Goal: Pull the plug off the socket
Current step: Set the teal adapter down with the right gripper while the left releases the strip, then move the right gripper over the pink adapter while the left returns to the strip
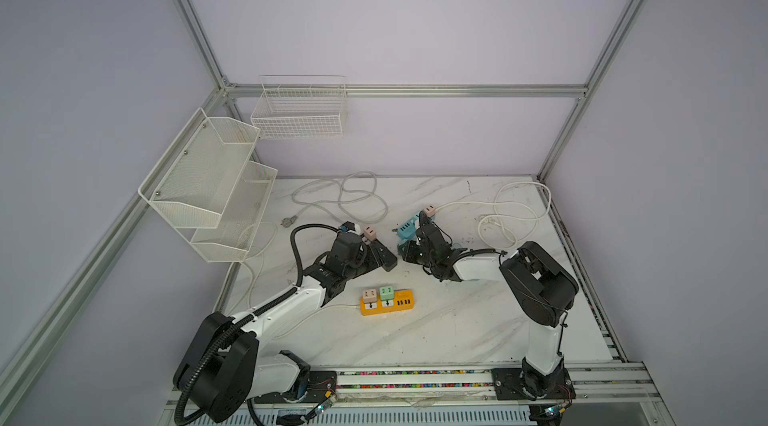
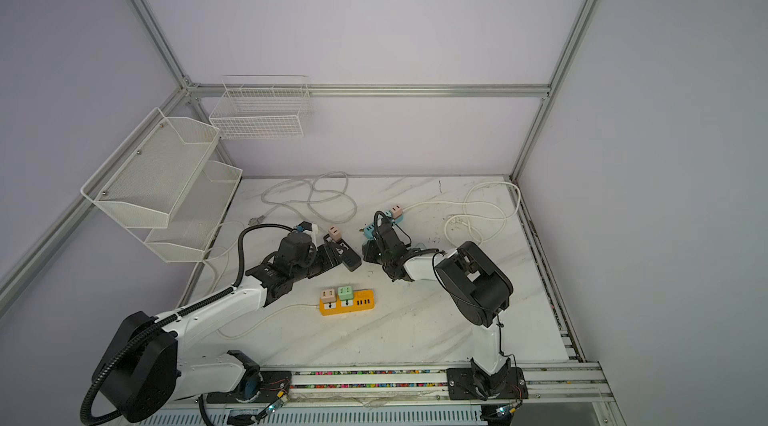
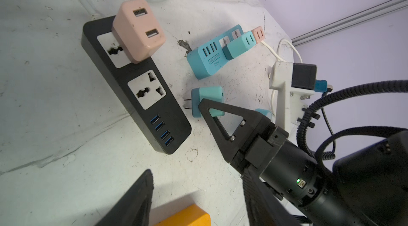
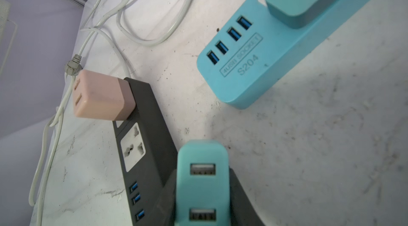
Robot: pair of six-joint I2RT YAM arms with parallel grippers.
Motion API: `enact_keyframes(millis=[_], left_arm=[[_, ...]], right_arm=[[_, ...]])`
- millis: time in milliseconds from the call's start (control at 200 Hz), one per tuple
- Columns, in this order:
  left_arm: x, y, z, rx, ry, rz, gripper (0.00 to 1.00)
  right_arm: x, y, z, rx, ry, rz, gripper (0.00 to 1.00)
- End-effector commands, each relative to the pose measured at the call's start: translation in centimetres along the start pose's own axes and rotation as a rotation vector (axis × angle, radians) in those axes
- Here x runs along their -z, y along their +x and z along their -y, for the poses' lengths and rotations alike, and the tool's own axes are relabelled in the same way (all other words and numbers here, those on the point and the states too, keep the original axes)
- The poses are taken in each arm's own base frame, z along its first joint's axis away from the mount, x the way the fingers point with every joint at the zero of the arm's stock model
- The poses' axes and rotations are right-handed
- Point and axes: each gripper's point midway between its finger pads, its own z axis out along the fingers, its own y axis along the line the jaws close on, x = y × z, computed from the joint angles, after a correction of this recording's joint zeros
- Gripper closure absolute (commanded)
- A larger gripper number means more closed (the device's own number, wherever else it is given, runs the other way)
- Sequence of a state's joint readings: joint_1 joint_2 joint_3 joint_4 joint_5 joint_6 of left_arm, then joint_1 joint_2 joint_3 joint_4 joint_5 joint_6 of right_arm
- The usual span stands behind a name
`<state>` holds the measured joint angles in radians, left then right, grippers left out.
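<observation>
- Jaws of right gripper (image 4: 203,194) clamped on teal plug (image 4: 202,154), one finger on each side, two USB ports facing the wrist camera
- teal plug sits low over table (image 3: 66,125) in the gap between black power strip (image 3: 141,94) and blue power strip (image 3: 205,63), in neither of them; metal prongs bare, pointing toward the black one; contact with table cannot tell
- left gripper (image 3: 196,176) has jaws apart, nothing between the fingers, hovering near the USB end of black power strip, over an edge of orange power strip (image 1: 386,305)
- pink plug (image 3: 139,30) seated in the end socket of black power strip, cord end
- blue power strip carries a second teal charger (image 3: 239,44) and a small pink one (image 3: 258,34) at its far end
- orange power strip lies nearer the arm bases, well apart from the other two, with a pink and a green charger on it
- white cables (image 1: 340,195) looped at the back of table
</observation>
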<state>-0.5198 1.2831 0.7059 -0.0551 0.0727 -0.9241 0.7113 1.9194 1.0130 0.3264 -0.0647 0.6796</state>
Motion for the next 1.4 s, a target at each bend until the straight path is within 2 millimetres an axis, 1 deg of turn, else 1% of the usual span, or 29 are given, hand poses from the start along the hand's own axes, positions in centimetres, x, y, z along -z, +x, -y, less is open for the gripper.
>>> enact_keyframes(millis=[0,95,410,570,660,800,955,1135,1240,1395], left_arm=[[0.1,0.4,-0.6,-0.017,-0.021,0.003,0.34],[0.1,0.3,-0.5,-0.023,-0.022,0.002,0.32],[0.8,-0.2,-0.6,-0.041,-0.043,0.022,0.29],[1.0,-0.4,-0.6,-0.044,-0.047,0.03,0.28],[1.2,-0.5,-0.8,-0.053,-0.059,0.033,0.28],[1.5,-0.6,-0.8,-0.06,-0.065,0.038,0.27],[2.0,-1.1,-0.8,-0.073,-0.077,0.054,0.26],[2.9,-1.8,-1.0,-0.082,-0.089,0.084,0.25],[3.5,-2.3,-1.2,-0.086,-0.097,0.101,0.24],[4.6,-3.2,-1.9,-0.084,-0.117,0.123,0.24]], right_arm=[[-0.1,-0.4,0.5,0.01,0.031,0.012,0.93],[-0.1,-0.2,0.8,0.009,0.04,0.01,0.93],[0.1,-0.2,1.7,0.02,0.085,0.008,0.81],[0.5,-0.5,1.4,0.024,0.082,0.014,0.73],[0.8,-0.7,1.2,0.032,0.082,0.017,0.63],[1.2,-1.1,1.1,0.043,0.097,0.021,0.52],[2.1,-1.6,1.0,0.057,0.114,0.032,0.45],[3.0,-1.9,-0.3,0.106,0.113,0.023,0.38],[3.8,-1.9,-1.7,0.144,0.11,0.031,0.35],[4.6,-1.8,-3.9,0.215,0.1,0.027,0.34]])
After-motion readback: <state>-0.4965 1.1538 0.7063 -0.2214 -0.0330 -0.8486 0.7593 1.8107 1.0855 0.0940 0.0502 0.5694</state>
